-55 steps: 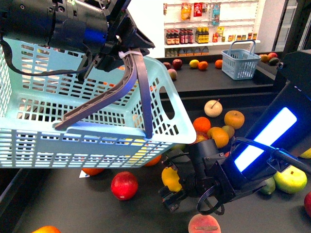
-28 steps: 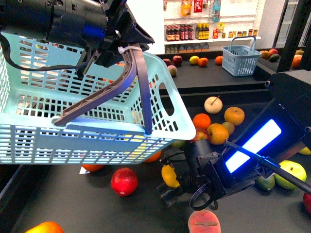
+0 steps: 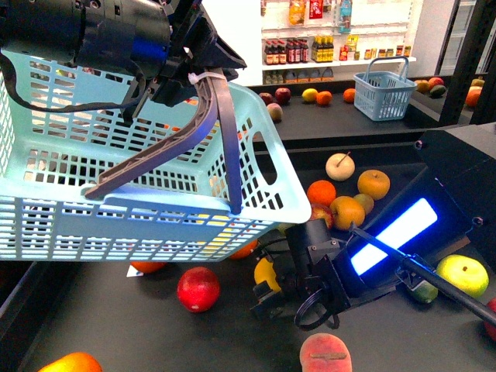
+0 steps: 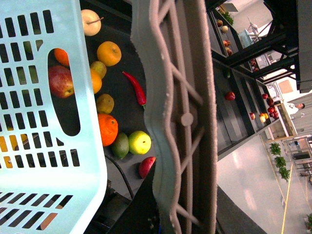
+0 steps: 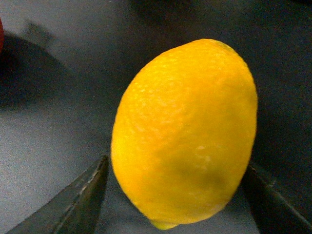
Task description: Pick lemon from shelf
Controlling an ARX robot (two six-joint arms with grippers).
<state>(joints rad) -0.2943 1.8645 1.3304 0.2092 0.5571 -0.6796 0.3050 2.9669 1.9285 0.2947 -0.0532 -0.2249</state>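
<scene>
The lemon (image 3: pixel 266 273) (image 5: pixel 185 131) is a bright yellow oval, held between the dark fingers (image 5: pixel 83 195) of my right gripper (image 3: pixel 267 288) just above the shelf's dark deck (image 3: pixel 116 325). That gripper is shut on it, below the basket's right corner. My left gripper (image 3: pixel 190 66) at the top left is shut on the basket handle (image 3: pixel 209 132) (image 4: pixel 180 117), holding the pale blue basket (image 3: pixel 116 194) (image 4: pixel 44 146) up over the left of the deck. In the left wrist view the handle hides the jaws.
Loose fruit lies on the deck: a red apple (image 3: pixel 198 289), a peach (image 3: pixel 325 353), oranges (image 3: pixel 347 211), a pale stemmed fruit (image 3: pixel 339 167), a yellow-green fruit (image 3: pixel 463 275). A second blue basket (image 3: pixel 382 94) stands on the rear deck. White shelves of bottles (image 3: pixel 310 54) are behind.
My right arm has shifted left and slightly up with the lemon in its jaws. The basket and left gripper have barely moved.
</scene>
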